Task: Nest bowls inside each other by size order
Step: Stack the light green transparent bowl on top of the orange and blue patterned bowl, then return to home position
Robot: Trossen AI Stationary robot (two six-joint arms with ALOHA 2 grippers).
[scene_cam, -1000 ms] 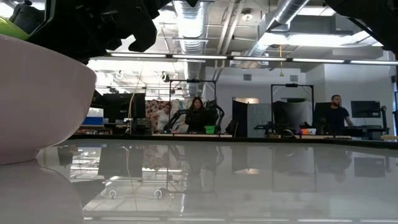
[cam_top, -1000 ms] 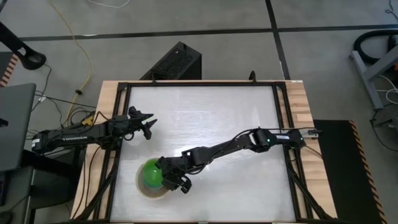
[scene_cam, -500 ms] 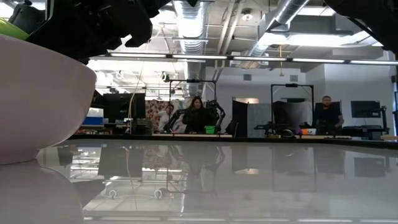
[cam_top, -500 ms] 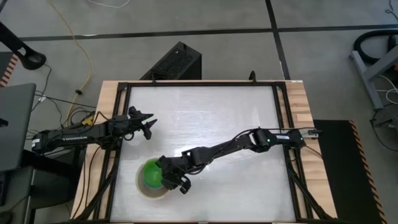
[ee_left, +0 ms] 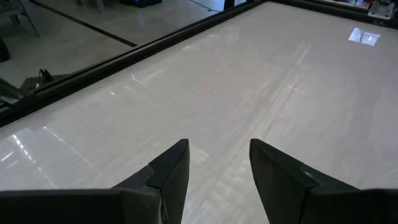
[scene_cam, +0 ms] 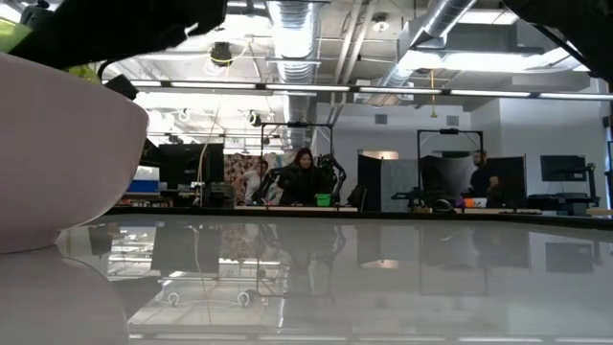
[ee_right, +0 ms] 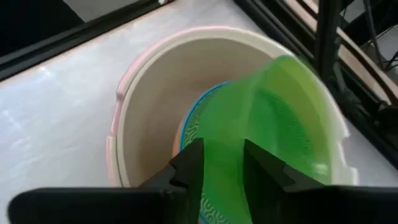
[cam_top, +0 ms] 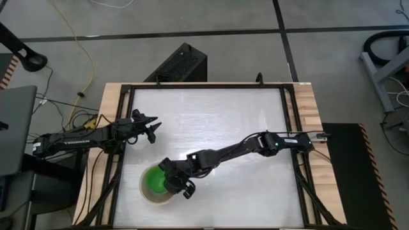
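Observation:
The cream-white bowl [cam_top: 146, 190] stands near the table's front left, and its wall fills the left of the low view [scene_cam: 57, 153]. A slightly smaller pale bowl [ee_right: 155, 81] sits in it, and the patterned light blue bowl [ee_right: 191, 124] sits in that one. My right gripper [cam_top: 174, 183] is over this stack, shut on the bright green bowl [cam_top: 154, 181]. The green bowl [ee_right: 280, 118] is tilted above the blue one. My left gripper [cam_top: 151, 128] waits open and empty over the table's left side; its two fingers also show apart in the left wrist view [ee_left: 219, 155]. My right gripper pinches the green bowl's wall at the rim [ee_right: 224, 158] on the side nearest the arm, one finger on the bowl's outer side and one over its inside. The fingers come slanting down from the table's right. The bowl is tilted inside the stack; whether it touches the blue bowl I cannot tell.
A black frame [cam_top: 124, 115] runs round the white table top, with wooden strips outside it. The middle, far and right parts of the table [cam_top: 223, 121] are bare. Beyond the far edge, the low view shows several people [scene_cam: 303, 177] at workstations.
My right gripper has gone a little toward the table's left edge and down with the green bowl, which now sits lower over the stack of bowls.

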